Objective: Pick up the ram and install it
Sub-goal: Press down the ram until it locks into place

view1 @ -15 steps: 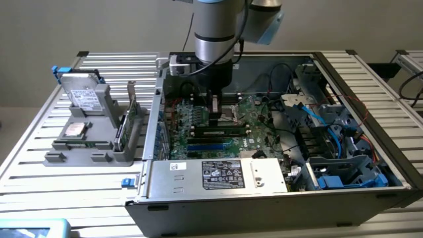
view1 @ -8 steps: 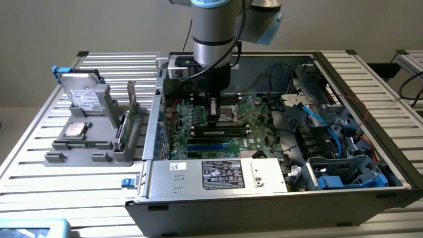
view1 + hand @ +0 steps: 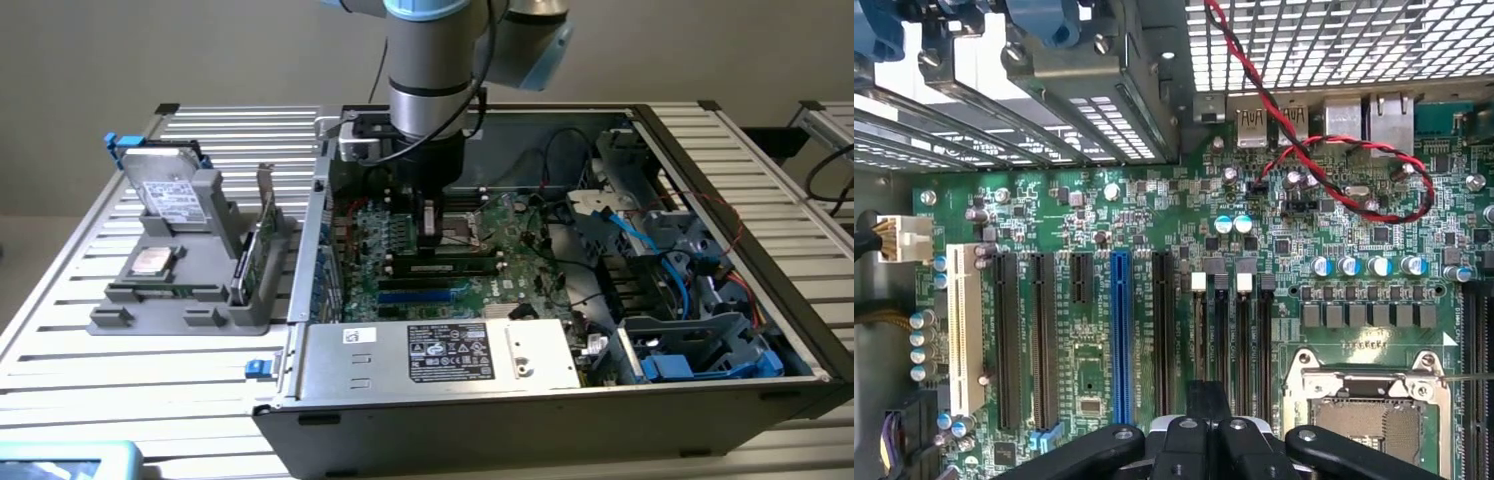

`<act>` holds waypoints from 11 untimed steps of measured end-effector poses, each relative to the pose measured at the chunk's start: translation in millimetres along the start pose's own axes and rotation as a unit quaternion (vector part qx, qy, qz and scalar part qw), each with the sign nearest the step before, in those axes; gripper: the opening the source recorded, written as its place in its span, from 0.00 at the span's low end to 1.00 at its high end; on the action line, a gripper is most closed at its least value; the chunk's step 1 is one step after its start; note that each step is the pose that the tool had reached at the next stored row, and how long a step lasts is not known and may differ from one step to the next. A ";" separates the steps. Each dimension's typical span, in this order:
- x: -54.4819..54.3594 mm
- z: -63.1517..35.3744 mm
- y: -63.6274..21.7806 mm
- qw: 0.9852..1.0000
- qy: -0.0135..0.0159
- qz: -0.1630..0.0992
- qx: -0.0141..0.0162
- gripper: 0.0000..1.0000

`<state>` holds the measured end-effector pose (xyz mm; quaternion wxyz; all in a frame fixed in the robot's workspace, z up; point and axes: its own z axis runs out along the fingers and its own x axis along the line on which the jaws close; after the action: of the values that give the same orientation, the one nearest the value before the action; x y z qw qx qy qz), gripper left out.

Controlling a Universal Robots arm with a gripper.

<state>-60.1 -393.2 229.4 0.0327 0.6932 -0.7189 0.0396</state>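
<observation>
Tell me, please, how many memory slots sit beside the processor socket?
4 memory slots, side by side between the long black slot and the processor socket: first, second, third, fourth. One end of each runs under the gripper.

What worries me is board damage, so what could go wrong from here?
1. The shut gripper hangs low over the black memory slots; pressing down off-line could stress a slot or its white latches.
2. The CPU socket sits right beside those slots, so sideways drift might strike its metal frame.
3. The red-and-black twisted wire loops loosely above the motherboard and could snag the arm on its way out.
</observation>
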 end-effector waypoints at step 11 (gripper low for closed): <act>-0.6 5.6 0.0 1.000 0.000 0.000 0.000 0.11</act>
<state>-60.0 -393.2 223.8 0.0327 0.6932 -0.7189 0.0393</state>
